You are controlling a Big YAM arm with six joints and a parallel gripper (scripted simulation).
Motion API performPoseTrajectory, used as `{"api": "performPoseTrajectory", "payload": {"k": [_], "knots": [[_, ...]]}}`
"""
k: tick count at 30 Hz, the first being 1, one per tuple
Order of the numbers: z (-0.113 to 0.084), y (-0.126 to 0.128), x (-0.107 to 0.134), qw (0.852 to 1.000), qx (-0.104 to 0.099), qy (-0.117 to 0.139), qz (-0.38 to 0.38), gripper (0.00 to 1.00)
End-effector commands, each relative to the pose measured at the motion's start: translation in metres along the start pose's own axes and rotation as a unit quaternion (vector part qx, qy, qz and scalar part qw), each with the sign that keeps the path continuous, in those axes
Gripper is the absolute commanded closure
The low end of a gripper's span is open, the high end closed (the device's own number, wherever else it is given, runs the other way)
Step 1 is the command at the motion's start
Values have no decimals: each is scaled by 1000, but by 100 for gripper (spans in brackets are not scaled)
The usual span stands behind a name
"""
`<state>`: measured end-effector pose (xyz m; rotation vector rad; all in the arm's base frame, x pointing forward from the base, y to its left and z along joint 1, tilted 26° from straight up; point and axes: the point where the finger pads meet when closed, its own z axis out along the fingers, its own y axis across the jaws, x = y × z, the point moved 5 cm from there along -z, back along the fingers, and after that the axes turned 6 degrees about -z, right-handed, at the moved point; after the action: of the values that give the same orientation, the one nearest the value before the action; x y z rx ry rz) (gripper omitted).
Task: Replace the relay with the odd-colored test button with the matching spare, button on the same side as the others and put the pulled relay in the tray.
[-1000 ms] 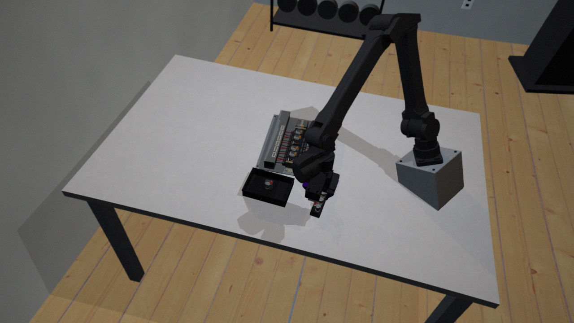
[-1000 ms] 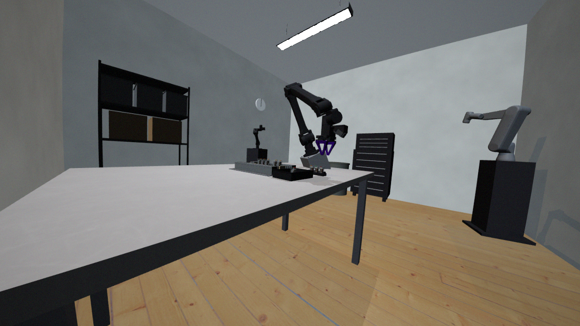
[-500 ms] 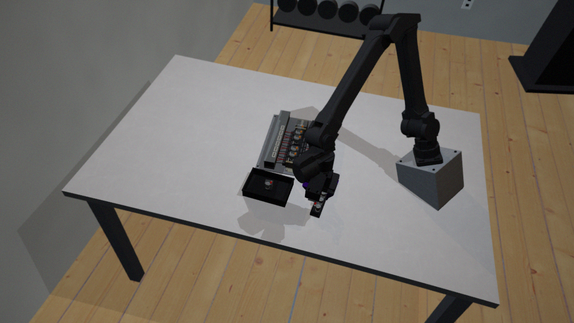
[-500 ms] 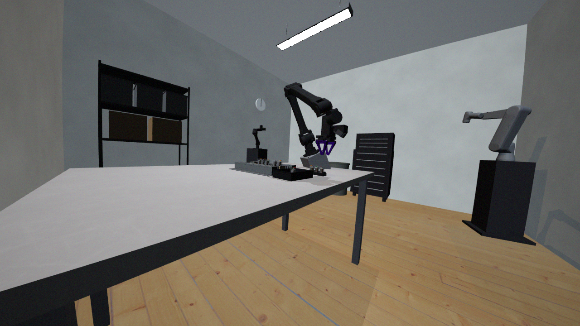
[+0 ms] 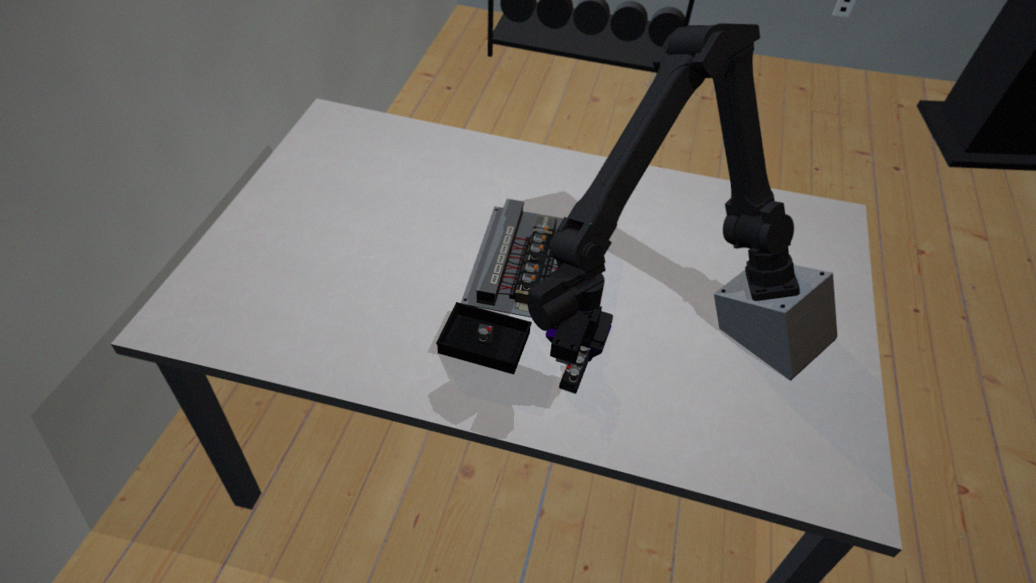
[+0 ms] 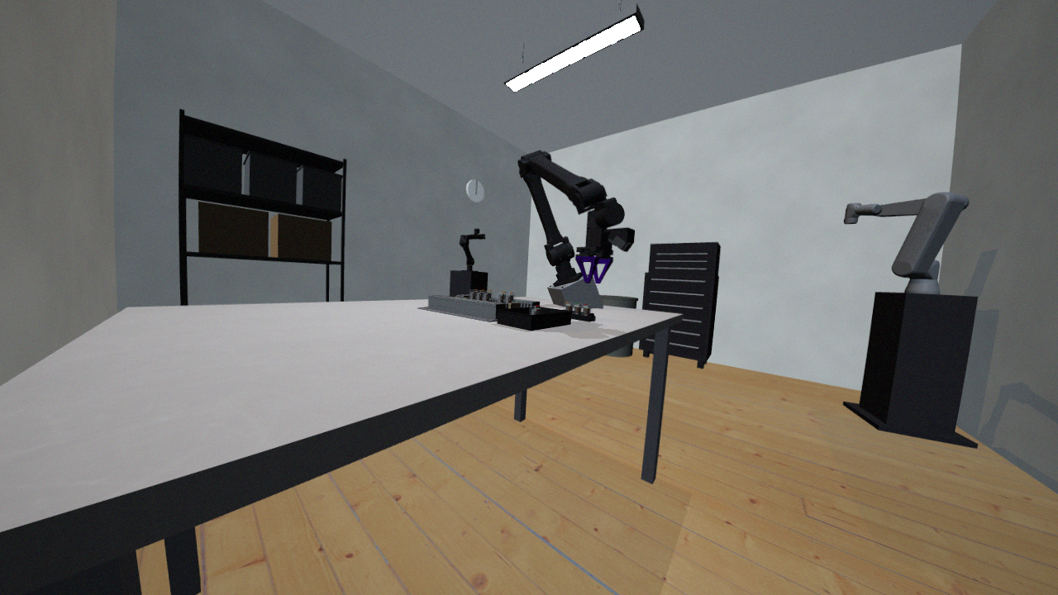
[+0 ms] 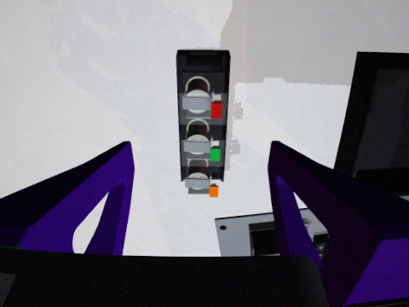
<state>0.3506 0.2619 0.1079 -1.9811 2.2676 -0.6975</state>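
Note:
My gripper point(image 5: 579, 354) point(image 6: 593, 279) point(image 7: 200, 154) is open and empty. It hangs above a small black spare holder point(image 5: 571, 383) point(image 7: 203, 60) near the table's front edge. The holder carries three spare relays in a line, with a red button point(image 7: 216, 109), a green button point(image 7: 215, 153) and an orange button point(image 7: 213, 190). The panel point(image 5: 499, 253) point(image 6: 462, 303) behind it holds a row of relays point(image 5: 534, 249) with orange buttons; my arm hides part of the row. The black tray point(image 5: 474, 359) point(image 6: 532, 318) point(image 7: 370, 119) holds one relay with a red button point(image 5: 483, 333).
The arm's grey base block point(image 5: 779, 319) stands at the table's right. The panel's corner point(image 7: 239, 235) shows just below the holder in the wrist view. The tray lies left of the holder, close to the table's front edge.

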Motion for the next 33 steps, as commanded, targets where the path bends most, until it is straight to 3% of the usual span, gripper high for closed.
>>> {"api": "performPoseTrajectory", "payload": {"k": [1,9,24,33], "knots": [[-8,-6,-9,1000,11,-13,9,41],[-6,-6,9,1000,12,-14,10,41],[8,1,74,1000,12,-13,10,41],[14,2,79,1000,7,-8,6,41]]}}
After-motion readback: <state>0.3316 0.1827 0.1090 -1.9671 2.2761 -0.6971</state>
